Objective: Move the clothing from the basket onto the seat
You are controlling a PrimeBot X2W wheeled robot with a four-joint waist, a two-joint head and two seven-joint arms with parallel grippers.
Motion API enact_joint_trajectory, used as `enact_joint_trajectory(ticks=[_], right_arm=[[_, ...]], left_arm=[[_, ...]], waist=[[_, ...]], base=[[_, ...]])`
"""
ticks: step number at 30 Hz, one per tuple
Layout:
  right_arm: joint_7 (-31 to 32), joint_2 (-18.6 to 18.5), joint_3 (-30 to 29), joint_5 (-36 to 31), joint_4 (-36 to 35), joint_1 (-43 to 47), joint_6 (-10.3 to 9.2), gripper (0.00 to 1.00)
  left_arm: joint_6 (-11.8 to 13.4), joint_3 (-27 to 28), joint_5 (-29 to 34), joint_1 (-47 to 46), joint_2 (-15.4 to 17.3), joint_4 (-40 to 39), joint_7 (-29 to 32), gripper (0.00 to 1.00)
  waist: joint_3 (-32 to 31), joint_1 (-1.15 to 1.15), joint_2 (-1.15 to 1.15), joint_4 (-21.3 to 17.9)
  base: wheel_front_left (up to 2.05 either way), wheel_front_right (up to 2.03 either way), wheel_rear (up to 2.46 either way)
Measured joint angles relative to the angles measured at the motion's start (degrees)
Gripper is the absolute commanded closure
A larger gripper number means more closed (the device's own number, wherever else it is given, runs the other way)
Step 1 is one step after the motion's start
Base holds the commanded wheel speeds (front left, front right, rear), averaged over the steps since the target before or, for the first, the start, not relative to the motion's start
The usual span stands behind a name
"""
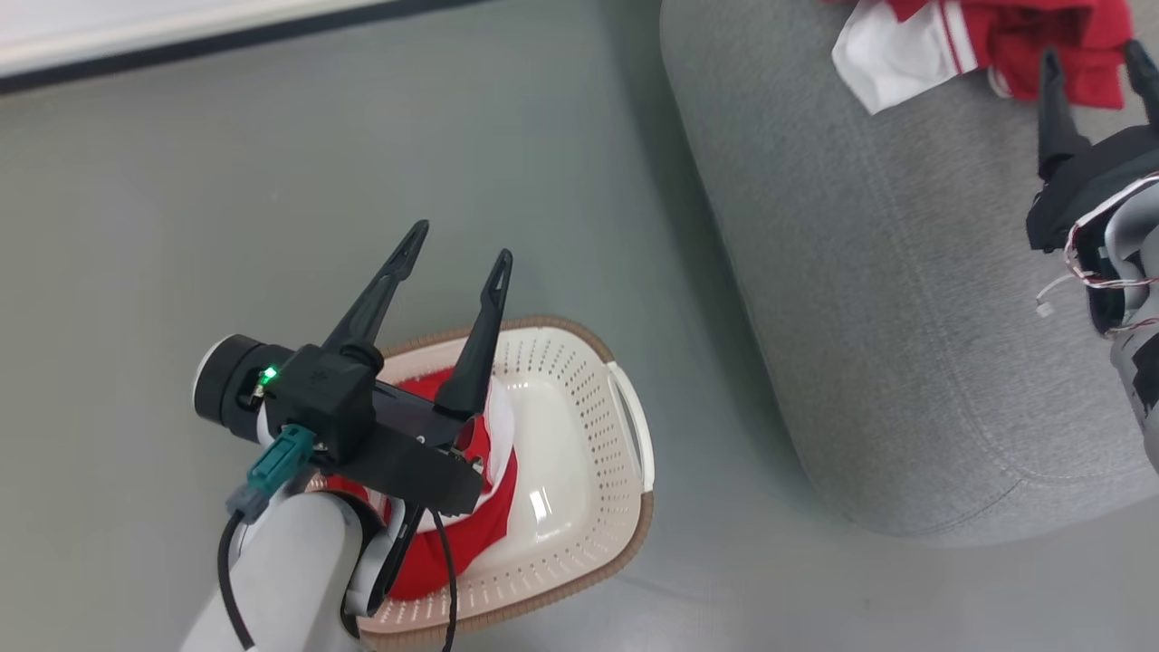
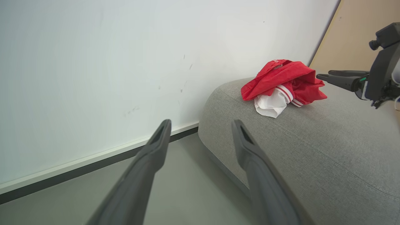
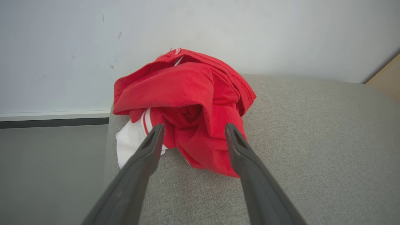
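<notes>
Clothing (image 3: 187, 103) sits in two spots. The crumpled garment (image 1: 1023, 41) lies on the seat (image 1: 887, 299), toward the end nearest the wall (image 2: 93, 62). It is bright red and heaped in folds, with a white panel poking out on the floor side, red-and-white striped trim and white stitching along a hem. The bunched garment (image 1: 466, 534) is in the basket (image 1: 625, 435), red with a white strip along one edge. It is partly hidden under the left arm, and the basket's glossy white bottom shows beside it. The basket is cream and perforated with a brown rim, and stands on the grey floor (image 1: 181, 226) just beside the seat. The left hand (image 1: 462, 243) hovers over the basket, fingers spread wide, holding nothing. The right hand (image 1: 1092, 54) is over the seat, fingers apart and pointing at the crumpled garment, tips at either side of its near edge, gripping nothing. Cannot tell if the tips touch the fabric.
</notes>
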Motion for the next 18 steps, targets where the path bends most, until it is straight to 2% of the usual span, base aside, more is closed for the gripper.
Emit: enact_joint_trajectory(ticks=[8,18], right_arm=[[-0.18,1.32,0.9,-1.33,-3.37,1.46,0.48,0.0],[-0.24,2.22,-1.0,-0.33,-8.03,11.68,0.38,0.0]], left_arm=[[0.59,2.58,-2.44,3.19,-0.6,2.83,-3.02,0.0],[2.12,6.25,-4.89,8.94,-1.07,6.41,-4.95,0.0]], waist=[[-6.57,0.0,0.0,-0.14],[-14.74,0.0,0.0,2.26]], base=[[0.0,0.0,0.0],[0.0,0.0,0.0]])
